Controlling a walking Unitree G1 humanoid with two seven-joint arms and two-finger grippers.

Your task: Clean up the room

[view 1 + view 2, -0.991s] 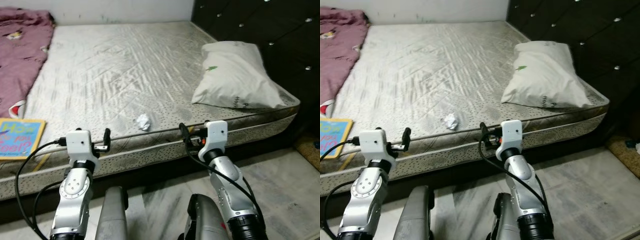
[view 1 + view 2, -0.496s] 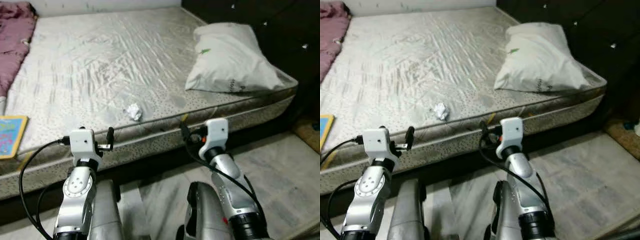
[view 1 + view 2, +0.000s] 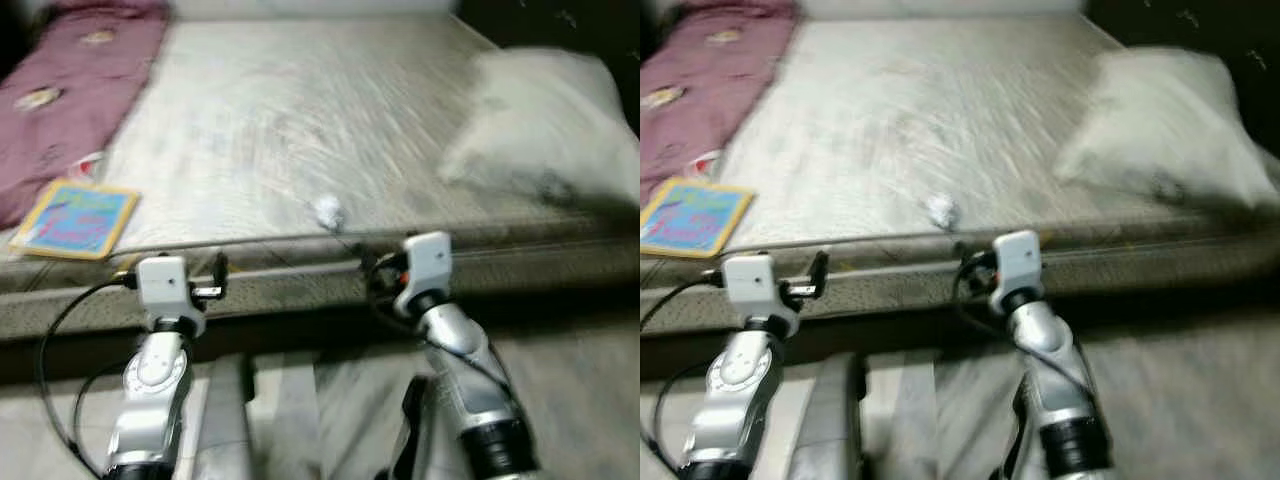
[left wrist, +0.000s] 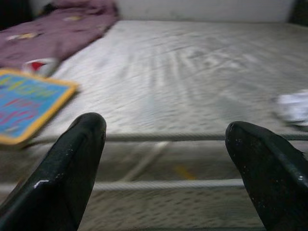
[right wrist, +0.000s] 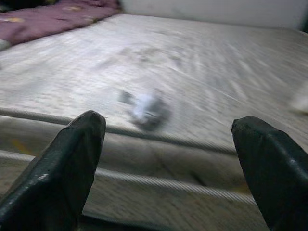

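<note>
Crumpled paper (image 3: 327, 210) near mattress edge (image 3: 300, 262); your view swung left, blurred. Left gripper (image 4: 166, 168), right gripper (image 5: 168, 163) spread, short of edge.

A bare grey quilted mattress bed (image 3: 300, 130) carries four things. A small crumpled white paper ball (image 3: 328, 210) lies close to its near edge. A white pillow (image 3: 545, 135), blurred, rests on the right side by the dark headboard. A maroon blanket (image 3: 70, 100) lies along the left side, and a flat blue book with a yellow border (image 3: 75, 218) sits just beside it, near the front edge.
</note>
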